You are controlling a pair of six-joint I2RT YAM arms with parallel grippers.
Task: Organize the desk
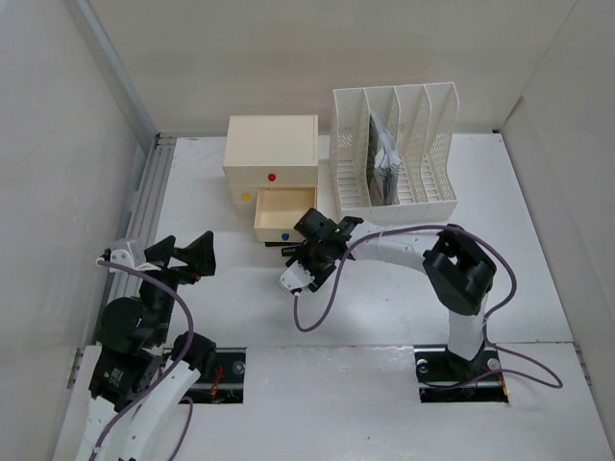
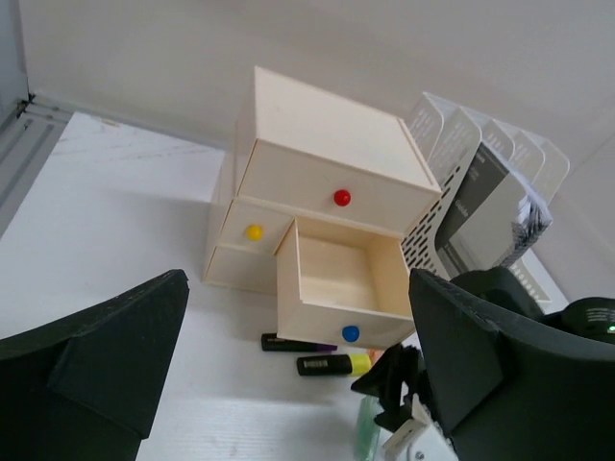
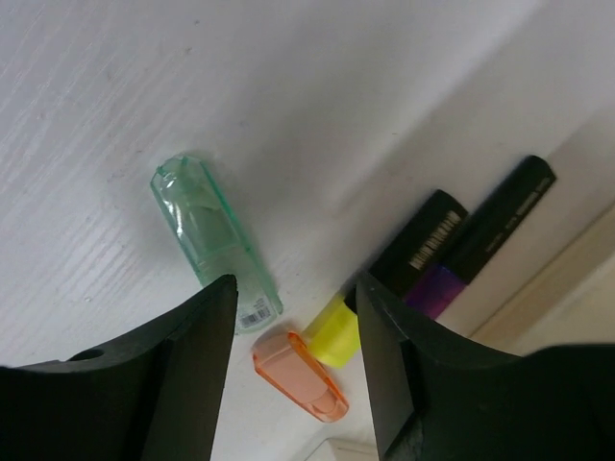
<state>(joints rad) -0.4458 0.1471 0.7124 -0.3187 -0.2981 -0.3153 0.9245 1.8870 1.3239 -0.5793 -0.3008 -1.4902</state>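
The white desk [image 1: 384, 307] carries a cream drawer box [image 1: 271, 154] whose middle-row drawer [image 2: 336, 279], the one with the blue knob, stands pulled out and empty. In front of it lie a black marker with a purple cap [image 3: 485, 240], a black highlighter with a yellow cap [image 3: 384, 288], a small clear orange case [image 3: 298, 375] and a clear green case [image 3: 213, 240]. My right gripper [image 3: 298, 283] hangs open just above the orange case and the yellow cap, gripping nothing. My left gripper [image 1: 183, 257] is wide open and empty at the left, facing the drawers.
A white slotted file rack [image 1: 394, 144] with dark papers in one slot stands right of the drawer box. Pale walls close in the desk on the left, back and right. An aluminium rail [image 1: 144, 206] runs along the left edge.
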